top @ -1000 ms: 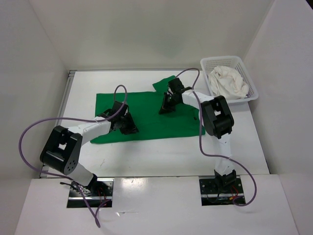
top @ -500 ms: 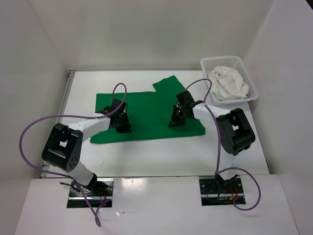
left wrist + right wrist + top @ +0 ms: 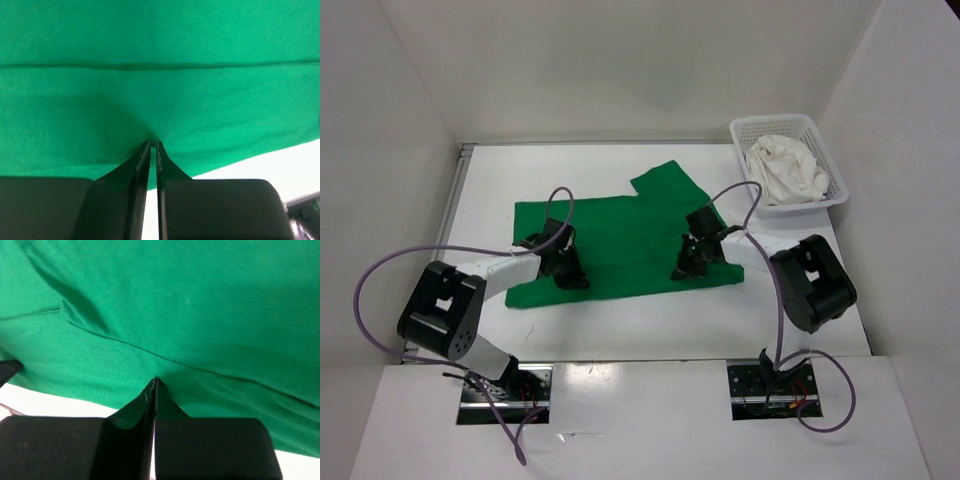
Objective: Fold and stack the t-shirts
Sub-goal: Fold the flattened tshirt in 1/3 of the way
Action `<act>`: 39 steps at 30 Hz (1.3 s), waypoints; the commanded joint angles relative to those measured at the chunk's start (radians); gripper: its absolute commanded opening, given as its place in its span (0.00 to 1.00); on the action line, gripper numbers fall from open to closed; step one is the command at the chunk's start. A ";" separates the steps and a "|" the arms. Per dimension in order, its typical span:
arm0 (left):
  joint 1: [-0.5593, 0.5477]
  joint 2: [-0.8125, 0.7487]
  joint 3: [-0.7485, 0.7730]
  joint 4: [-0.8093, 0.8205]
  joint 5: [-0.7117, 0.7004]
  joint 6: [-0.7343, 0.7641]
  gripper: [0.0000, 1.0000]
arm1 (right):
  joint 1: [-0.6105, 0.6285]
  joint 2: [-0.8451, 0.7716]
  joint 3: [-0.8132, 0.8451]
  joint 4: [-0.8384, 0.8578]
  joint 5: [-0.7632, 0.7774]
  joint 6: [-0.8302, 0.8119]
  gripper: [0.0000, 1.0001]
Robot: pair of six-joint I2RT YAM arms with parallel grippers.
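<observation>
The bright green t-shirt [image 3: 620, 235] lies spread flat in the middle of the table, one sleeve pointing to the far side. My left gripper [image 3: 565, 270] is shut and presses on the cloth near its near-left edge. In the left wrist view the closed tips [image 3: 153, 143] meet puckered green cloth [image 3: 160, 90]. My right gripper [image 3: 692, 265] is shut and presses on the cloth near its near-right edge. The right wrist view shows its tips [image 3: 155, 380] on the green fabric [image 3: 200, 315]. The white t-shirt [image 3: 786, 172] lies crumpled in the basket. The lavender t-shirt is out of view.
A white plastic mesh basket [image 3: 820, 135] stands at the far right corner of the table. White walls enclose the table on the left, the back and the right. Purple cables loop from both arms over the table.
Both grippers have moved toward the near edge, the right one also rightward. The green shirt's near edge has come with them and the cloth lies more spread out.
</observation>
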 commanded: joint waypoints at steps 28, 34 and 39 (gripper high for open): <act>0.576 0.255 0.488 0.000 -0.212 0.081 0.58 | -0.007 0.171 0.573 -0.123 -0.116 -0.209 0.13; 0.585 0.364 0.571 -0.009 -0.262 0.090 0.58 | -0.007 0.232 0.623 -0.132 -0.127 -0.241 0.13; 0.585 0.421 0.581 0.000 -0.257 0.112 0.52 | -0.007 0.241 0.632 -0.132 -0.145 -0.241 0.15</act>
